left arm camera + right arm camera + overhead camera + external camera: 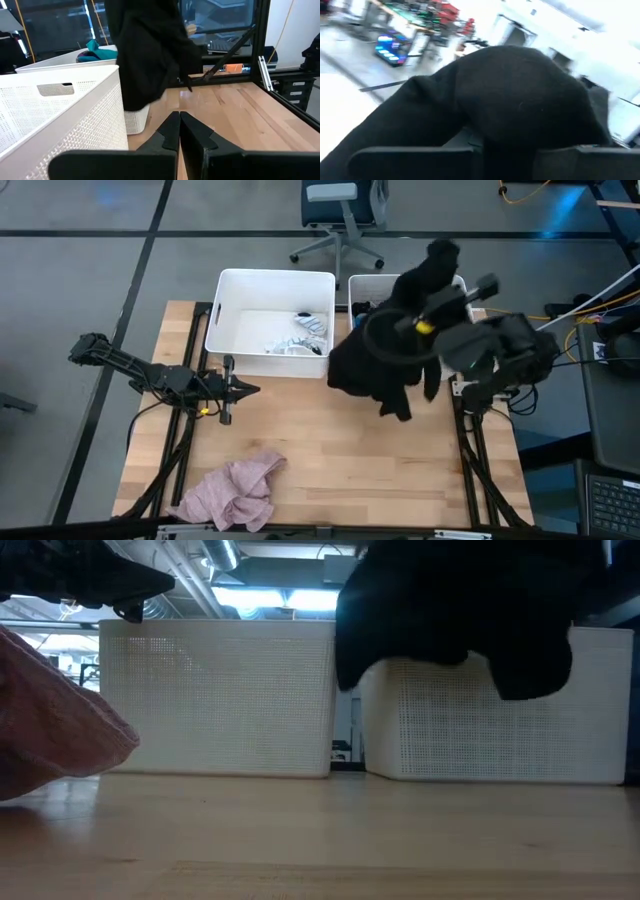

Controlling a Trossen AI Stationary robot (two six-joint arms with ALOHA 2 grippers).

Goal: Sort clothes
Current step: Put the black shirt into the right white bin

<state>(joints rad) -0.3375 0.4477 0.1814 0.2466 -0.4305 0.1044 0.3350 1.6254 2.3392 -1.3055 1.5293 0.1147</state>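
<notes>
While carried high rather than dragged across the table (330, 470), hangs clear of the wood and both rims, presumably so nothing snags on the way to a tub: black garment (375, 370), the piece in hand.

Nearest, at about 7 o'clock by the near edge: pink garment (235, 492), crumpled in a heap, touched by nothing, probably left for a later pass.

Farther in, at 9 o'clock: left tool (245, 390), fingers pressed fully together, empty, hovering above bare wood and pointing toward the centre; parked there, by the look of it, to keep out of the working arm's path.

Beyond centre, at roughly 1 to 2 o'clock: right tool (415, 327), raised and mostly in plain view above the black cloth. Closed to a narrow gap on a fold of that garment, as far as can be judged; fingertips themselves hidden by fabric. Cloth hanging from the fingers, lower folds dangling in front of the right tub (357, 283) and across its near wall.

Farthest, at 11 o'clock: left tub (225, 310), just beside the right one, holding white and striped pieces (300, 340). Teal garment (95, 50) peeking over the right tub's rim. Likely meaning: lights to one tub, darker things to the other, black piece almost at its drop.
</notes>
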